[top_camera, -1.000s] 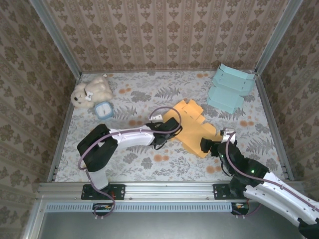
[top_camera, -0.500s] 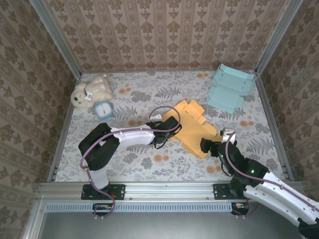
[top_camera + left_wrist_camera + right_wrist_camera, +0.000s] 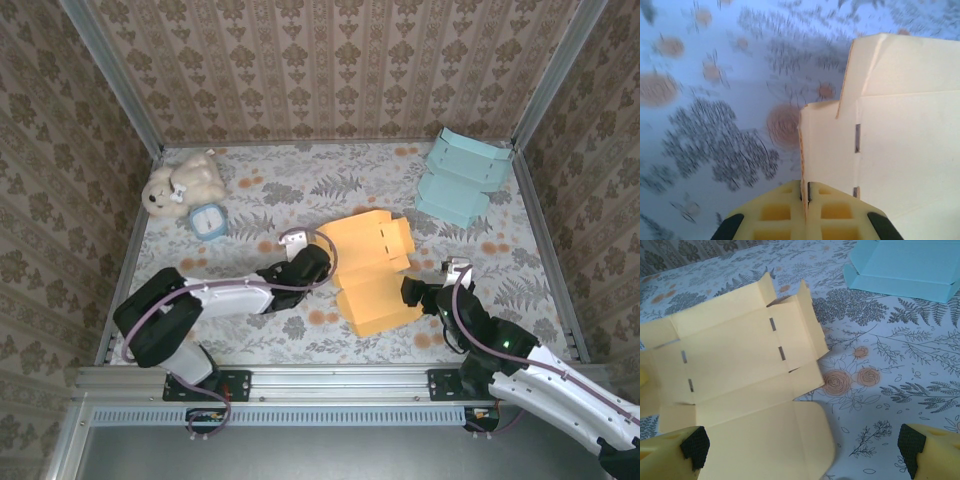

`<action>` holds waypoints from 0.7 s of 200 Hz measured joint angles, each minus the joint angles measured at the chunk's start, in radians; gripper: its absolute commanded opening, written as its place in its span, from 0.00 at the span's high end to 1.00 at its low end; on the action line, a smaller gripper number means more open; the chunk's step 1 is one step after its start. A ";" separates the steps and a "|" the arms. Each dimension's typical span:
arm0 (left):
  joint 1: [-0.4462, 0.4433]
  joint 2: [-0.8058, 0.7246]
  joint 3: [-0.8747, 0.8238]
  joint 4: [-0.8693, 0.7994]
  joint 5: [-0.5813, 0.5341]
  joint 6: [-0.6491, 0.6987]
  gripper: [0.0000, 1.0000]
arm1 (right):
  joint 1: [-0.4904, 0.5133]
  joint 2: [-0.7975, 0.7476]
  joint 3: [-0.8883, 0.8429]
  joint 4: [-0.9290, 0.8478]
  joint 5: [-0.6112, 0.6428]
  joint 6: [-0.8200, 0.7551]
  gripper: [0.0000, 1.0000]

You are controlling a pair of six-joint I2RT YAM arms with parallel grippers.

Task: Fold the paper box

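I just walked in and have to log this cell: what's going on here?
Box folding is under way: a flat yellow-orange paper box blank lies on the floral table. The left gripper is shut on the blank's left edge. The right gripper is open by its near right corner, holding nothing. The box is not yet formed.

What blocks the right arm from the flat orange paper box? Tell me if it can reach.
Probably yes: the open right gripper hangs beside the flat orange paper box, nothing between them.
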 measured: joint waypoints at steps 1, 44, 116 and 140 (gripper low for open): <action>0.001 -0.003 -0.002 0.002 0.000 0.006 1.00 | 0.000 0.000 0.000 0.000 0.000 0.000 0.00; 0.018 -0.207 -0.085 0.143 -0.026 0.336 1.00 | 0.000 0.009 0.000 0.007 -0.026 -0.027 0.00; 0.087 -0.626 -0.235 0.220 0.126 0.741 1.00 | -0.004 0.003 0.071 0.007 -0.123 -0.175 0.13; 0.134 -0.729 -0.317 0.233 0.136 0.785 1.00 | -0.005 0.042 0.166 0.037 -0.163 -0.256 0.25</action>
